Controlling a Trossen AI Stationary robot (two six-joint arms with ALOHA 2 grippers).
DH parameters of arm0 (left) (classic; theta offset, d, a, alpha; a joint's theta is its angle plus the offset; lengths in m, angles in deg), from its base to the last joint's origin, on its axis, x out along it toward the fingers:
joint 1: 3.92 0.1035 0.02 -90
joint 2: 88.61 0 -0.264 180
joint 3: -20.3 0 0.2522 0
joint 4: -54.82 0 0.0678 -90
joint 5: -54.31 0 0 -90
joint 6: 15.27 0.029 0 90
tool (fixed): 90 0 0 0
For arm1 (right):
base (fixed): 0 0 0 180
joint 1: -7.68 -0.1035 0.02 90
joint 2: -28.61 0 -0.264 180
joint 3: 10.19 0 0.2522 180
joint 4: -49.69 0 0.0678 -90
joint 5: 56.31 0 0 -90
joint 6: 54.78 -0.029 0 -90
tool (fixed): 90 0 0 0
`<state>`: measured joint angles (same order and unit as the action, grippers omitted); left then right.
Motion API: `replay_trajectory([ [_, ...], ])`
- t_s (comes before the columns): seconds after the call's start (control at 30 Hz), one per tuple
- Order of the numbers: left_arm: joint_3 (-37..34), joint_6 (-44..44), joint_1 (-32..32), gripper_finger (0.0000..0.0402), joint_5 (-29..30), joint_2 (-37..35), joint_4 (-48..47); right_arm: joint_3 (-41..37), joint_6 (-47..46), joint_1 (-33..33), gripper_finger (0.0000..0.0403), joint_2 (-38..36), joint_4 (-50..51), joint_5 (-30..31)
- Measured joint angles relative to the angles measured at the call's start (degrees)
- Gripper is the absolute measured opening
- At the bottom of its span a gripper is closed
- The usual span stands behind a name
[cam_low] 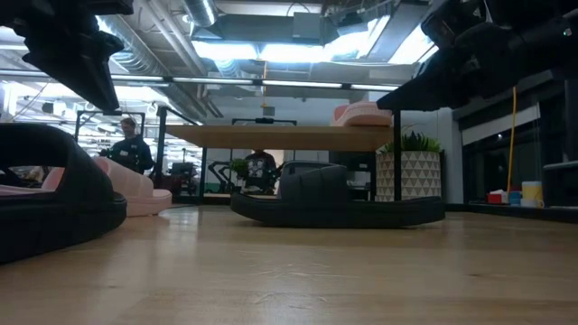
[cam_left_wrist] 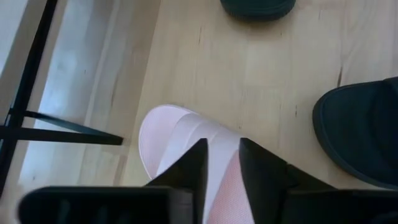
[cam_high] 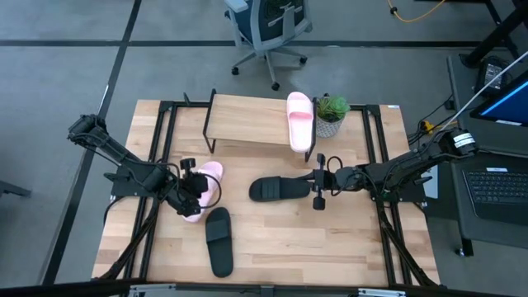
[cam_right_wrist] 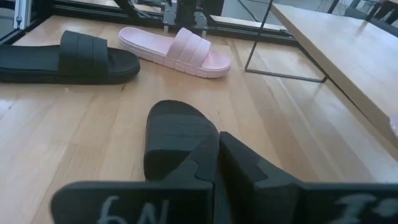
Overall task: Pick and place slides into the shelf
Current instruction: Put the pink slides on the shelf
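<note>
Slides, two pale pink, two black, broad-strapped.
Pink slide (cam_high: pixel 299 120) on shelf (cam_high: pixel 247 124); left tool (cam_left_wrist: pixel 222 163) slightly open above pink slide (cam_left_wrist: pixel 186 134); right tool (cam_right_wrist: pixel 217 155) shut and empty above black slide (cam_right_wrist: pixel 177 140); black slide (cam_high: pixel 219 241) loose on surface (cam_high: pixel 280 239).

Shelf (cam_high: pixel 247 124) top largely bare; one pink slide (cam_high: pixel 299 120) lying at its right end, potted plant (cam_high: pixel 331 115) just beside that end. Open passage beneath the plank between thin black legs. Tabletop (cam_high: pixel 346 247) near its front right corner unoccupied. Centre obstructed by black slide (cam_high: pixel 279 189); second black slide (cam_high: pixel 219 240) towards front edge, left of centre.
</note>
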<state>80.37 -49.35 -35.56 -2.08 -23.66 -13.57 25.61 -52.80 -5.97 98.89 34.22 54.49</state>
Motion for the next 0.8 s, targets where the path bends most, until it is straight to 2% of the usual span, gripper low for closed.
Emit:
replay_trajectory([
  [0.13, 0.00, 0.12, 0.00, 0.0121, -0.47, 0.00, -0.07, 0.02, -0.02, 0.00, 0.0020, 0.00, -0.18, -0.02],
  [0.23, -0.30, 0.13, 0.00, 0.0130, -1.52, 0.00, -0.30, 0.02, 0.00, 0.00, 0.0021, 0.00, -0.15, -0.04],
  [0.6, -3.97, 0.15, -0.04, 0.0130, -3.12, 0.00, -0.44, 0.02, 2.90, 0.00, 0.0021, 0.00, -0.10, -0.04],
  [0.8, -5.33, 0.15, -0.04, 0.0117, -4.29, 0.90, -0.12, 0.02, 3.06, 0.00, 0.0021, 0.00, -0.09, -0.04],
])
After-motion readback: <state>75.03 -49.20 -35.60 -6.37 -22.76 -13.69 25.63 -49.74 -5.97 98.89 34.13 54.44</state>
